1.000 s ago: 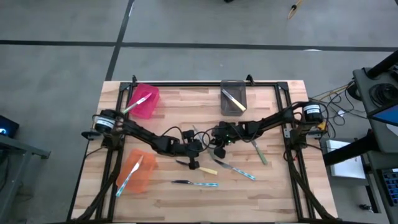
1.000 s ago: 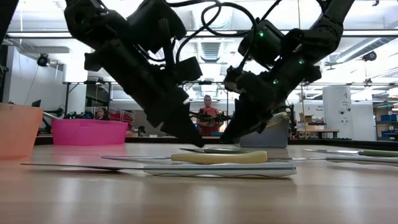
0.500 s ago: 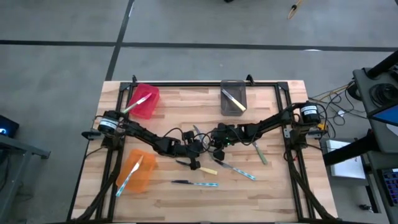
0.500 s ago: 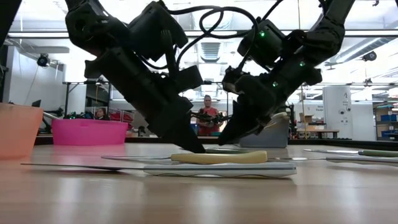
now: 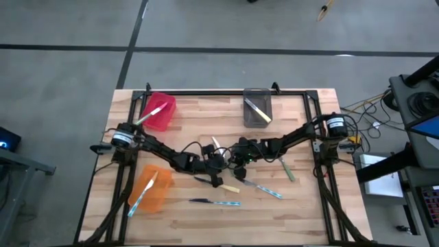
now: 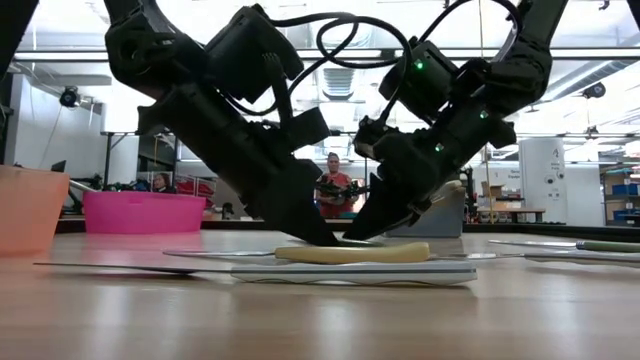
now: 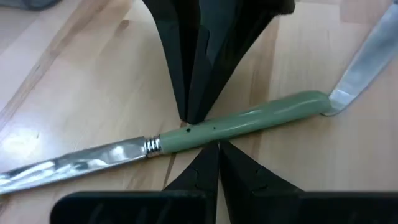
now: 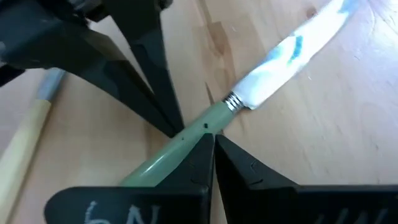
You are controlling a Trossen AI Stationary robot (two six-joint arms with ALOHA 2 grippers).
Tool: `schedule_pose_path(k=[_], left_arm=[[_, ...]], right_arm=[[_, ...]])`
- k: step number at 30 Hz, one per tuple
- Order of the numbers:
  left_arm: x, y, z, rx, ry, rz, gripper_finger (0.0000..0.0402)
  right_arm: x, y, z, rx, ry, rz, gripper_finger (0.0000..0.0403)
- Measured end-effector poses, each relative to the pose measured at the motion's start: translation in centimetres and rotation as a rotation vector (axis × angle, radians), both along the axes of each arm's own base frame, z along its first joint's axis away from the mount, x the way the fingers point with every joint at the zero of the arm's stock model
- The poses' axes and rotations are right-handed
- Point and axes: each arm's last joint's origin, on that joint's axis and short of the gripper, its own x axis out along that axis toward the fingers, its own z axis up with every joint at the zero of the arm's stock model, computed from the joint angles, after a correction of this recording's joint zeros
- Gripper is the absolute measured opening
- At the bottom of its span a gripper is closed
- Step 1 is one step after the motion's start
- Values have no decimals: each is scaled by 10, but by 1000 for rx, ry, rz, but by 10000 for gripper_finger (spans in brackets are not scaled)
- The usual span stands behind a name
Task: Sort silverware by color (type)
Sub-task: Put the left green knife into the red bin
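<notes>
Three bins (image 5: 257, 108) on wood tbl (image 5: 302, 213).

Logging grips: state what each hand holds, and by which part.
Nothing gripped. Left hand and right hand, both shut, touch the green knife on its handle from opposite sides, near the blade.

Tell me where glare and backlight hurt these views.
Low view: bright ceiling lights behind turn the left end effector and right end effector into silhouettes. Right wrist view: the green-handled knife's blade is washed out by glare. Left wrist view: the same blade shows patchy reflections.
</notes>
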Motion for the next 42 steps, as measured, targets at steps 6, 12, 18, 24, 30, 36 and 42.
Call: schedule_pose_path(k=[6, 12, 18, 24, 30, 36, 42], left_arm=[[0, 0, 0, 8, -2, 21, 0], [1, 1, 0, 22, -26, 36, 0], [1, 1, 1, 27, -36, 43, 0], [1, 1, 2, 19, -45, 57, 0], [2, 2, 3, 22, -51, 65, 0], [5, 2, 6, 29, -64, 76, 0], [9, 2, 11, 33, -93, 91, 0]], right_arm=[[0, 0, -2, -4, 2, 0, 8], [1, 0, -1, -4, -7, 2, 8], [1, 0, -2, -4, -8, 2, 8], [1, -1, -2, -11, -9, -8, 8], [1, -1, -2, -16, -9, -14, 8], [1, -2, -2, -23, -9, -22, 8], [1, -2, -2, -29, -9, -28, 8]])
